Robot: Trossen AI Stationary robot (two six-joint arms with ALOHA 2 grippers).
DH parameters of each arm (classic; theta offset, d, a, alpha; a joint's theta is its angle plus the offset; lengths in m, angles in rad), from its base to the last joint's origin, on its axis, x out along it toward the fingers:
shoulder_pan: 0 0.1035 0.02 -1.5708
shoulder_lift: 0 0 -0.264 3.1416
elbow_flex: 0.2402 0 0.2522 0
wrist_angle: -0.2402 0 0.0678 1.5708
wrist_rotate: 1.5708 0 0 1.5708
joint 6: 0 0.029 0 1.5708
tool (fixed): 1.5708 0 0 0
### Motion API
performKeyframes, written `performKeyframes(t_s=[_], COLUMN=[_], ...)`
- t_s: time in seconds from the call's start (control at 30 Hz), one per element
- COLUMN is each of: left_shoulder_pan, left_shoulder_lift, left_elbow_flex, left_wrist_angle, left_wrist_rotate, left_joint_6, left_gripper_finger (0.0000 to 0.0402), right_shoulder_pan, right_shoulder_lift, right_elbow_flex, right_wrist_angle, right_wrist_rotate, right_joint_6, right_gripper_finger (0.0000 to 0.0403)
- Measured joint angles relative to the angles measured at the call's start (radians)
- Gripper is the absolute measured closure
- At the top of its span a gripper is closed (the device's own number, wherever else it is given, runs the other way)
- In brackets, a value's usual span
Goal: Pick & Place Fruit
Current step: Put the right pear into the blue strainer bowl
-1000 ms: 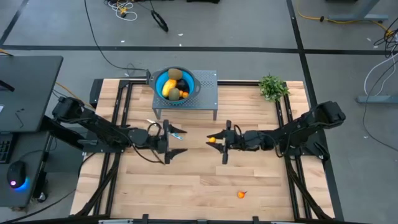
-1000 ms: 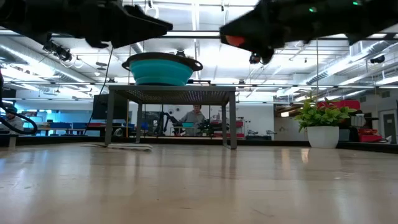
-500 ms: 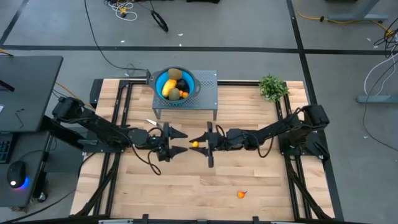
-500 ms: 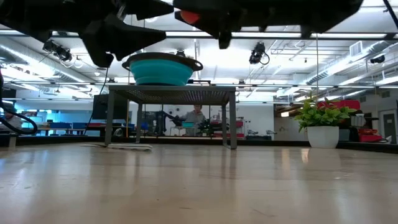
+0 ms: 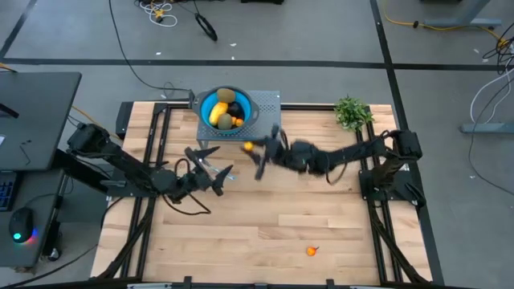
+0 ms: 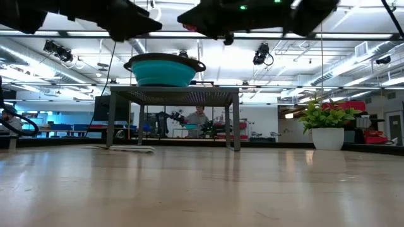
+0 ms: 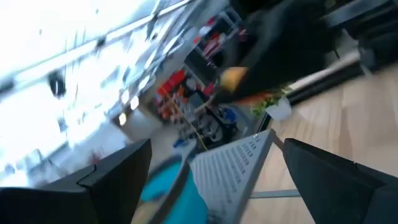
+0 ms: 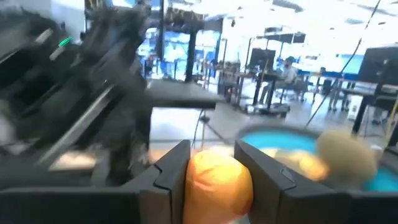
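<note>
My right gripper [image 5: 254,152] hangs above the table just in front of the grey stand [image 5: 261,120], shut on a small orange fruit [image 8: 217,183]. On the stand sits the blue bowl [image 5: 225,108], holding a yellow fruit, olive-brown ovals [image 8: 345,155] and other fruit. My left gripper [image 5: 210,163] hovers open to the left of the right one, with nothing between its fingers [image 7: 106,180]. Another orange piece [image 5: 311,250] lies on the table near its front edge. My right gripper pinches the orange fruit by its two sides [image 8: 194,180] between the two fingers. The fingers come about level from the table's right side, pointing toward the bowl. The fruit is lifted clear of the table.
A green plant in a white pot [image 5: 352,112] stands at the far right corner. A blue-handled knife [image 5: 228,172] lies on the table beside my left gripper. A person sits in the room behind the stand [image 6: 201,116]. The wooden table's middle lies bare.
My right gripper has carried the orange fruit toward the table's left, then up and toward the far edge, up to the stand and bowl. My left gripper has stayed open, risen a little and turned toward the far edge.
</note>
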Motion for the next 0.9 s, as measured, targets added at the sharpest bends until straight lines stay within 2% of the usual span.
performKeyframes(t_s=[0.13,0.23,0.33,0.5,0.63,0.73,0.9], left_shoulder_pan=[-0.040,-0.056,-0.061,-0.061,-0.063,-0.063,-0.062], left_shoulder_lift=[0.000,0.001,0.001,0.001,0.001,0.001,0.001], left_elbow_flex=[0.000,-0.001,-0.001,-0.001,-0.001,-0.001,-0.001], left_wrist_angle=[-0.007,-0.018,-0.010,-0.014,-0.016,-0.016,-0.016], left_wrist_rotate=[-0.016,-0.031,-0.048,-0.037,-0.026,-0.020,0.014], left_joint_6=[-0.169,-0.239,-0.251,-0.251,-0.272,-0.277,-0.295], left_gripper_finger=[0.0029,0.0029,0.0029,0.0029,0.0029,0.0029,0.0029], right_shoulder_pan=[-0.117,-0.174,-0.223,-0.283,-0.307,-0.321,-0.328], right_shoulder_lift=[0.000,0.000,0.003,0.087,0.141,0.146,0.146], right_elbow_flex=[0.130,0.202,0.239,0.288,0.317,0.333,0.335], right_wrist_angle=[-0.129,-0.217,-0.233,-0.232,-0.225,-0.219,-0.230], right_wrist_rotate=[-0.134,-0.163,-0.219,-0.291,-0.306,-0.315,-0.319], right_joint_6=[0.035,0.019,-0.002,0.020,-0.040,-0.046,-0.044], right_gripper_finger=[0.0276,0.0276,0.0276,0.0276,0.0274,0.0256,0.0192])
